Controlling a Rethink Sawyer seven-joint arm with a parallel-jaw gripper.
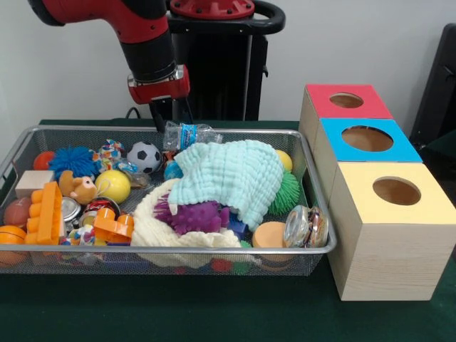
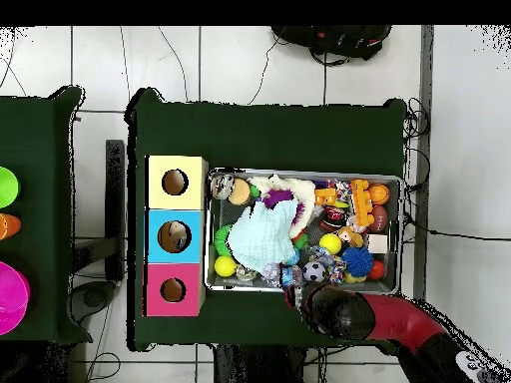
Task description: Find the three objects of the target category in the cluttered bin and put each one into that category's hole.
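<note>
Front view: gripper (image 1: pixel 173 121) hangs over cluttered bin's (image 1: pixel 214 249) far rim by plastic bottle (image 1: pixel 189 134); finger state unclear. Bottle likely light, slippery, crushable; grasp mid-body.

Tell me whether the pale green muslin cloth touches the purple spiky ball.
Touching. In the front view the pale green muslin cloth drapes over the purple spiky ball's upper right edge, with no gap between them.

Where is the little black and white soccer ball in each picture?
Front view: the small black and white soccer ball sits at the silver wire mesh bin's far side, left of the pale green cloth.
Overhead view: it lies near the bin's bottom edge, right of that cloth.
Shared landmark: the pale green cloth.
</note>
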